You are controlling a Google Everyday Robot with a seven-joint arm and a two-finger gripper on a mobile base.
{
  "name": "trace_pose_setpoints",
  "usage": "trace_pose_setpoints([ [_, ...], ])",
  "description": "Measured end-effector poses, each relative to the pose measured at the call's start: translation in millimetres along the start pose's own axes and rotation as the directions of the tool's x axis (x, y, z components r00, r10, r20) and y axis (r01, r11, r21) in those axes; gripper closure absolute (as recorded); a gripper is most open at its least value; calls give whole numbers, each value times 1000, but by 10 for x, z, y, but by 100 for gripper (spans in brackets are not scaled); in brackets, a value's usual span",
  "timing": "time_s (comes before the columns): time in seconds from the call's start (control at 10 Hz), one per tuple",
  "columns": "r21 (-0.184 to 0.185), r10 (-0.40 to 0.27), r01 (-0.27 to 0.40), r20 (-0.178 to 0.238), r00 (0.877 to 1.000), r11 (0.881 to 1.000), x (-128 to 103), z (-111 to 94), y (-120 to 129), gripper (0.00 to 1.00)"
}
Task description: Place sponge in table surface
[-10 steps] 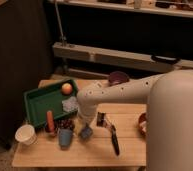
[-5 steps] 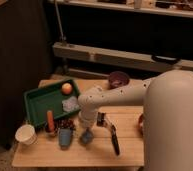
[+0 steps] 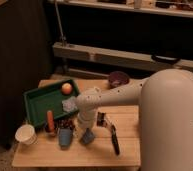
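The blue sponge [image 3: 87, 136] rests just below the tip of my gripper [image 3: 86, 131], on the front middle of the wooden table [image 3: 90, 155]. It is on the surface. The white arm reaches in from the right and bends down to it. The gripper is opening over the sponge and hides its top part.
A green tray [image 3: 40, 102] with an orange ball [image 3: 66, 88] stands at the left. A blue cup [image 3: 65, 137], an orange stick-shaped item [image 3: 50, 120] and a white cup [image 3: 26, 134] sit left of the sponge. A black tool [image 3: 113, 141] lies to the right. A purple bowl [image 3: 117, 78] is at the back.
The gripper has moved down toward the table with the sponge and is opening. The other things have not moved.
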Motion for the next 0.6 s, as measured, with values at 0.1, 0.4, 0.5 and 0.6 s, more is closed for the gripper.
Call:
trace_pose_setpoints([
  [0.1,9,-3,3,-7,1000,1000,-14,-11,21,20],
  [0.4,31,-2,2,-19,1000,1000,-63,-112,48,20],
  [0.5,27,3,-2,-23,1000,1000,-99,-220,35,20],
  [0.6,26,11,-10,-49,999,1000,-187,-374,28,20],
])
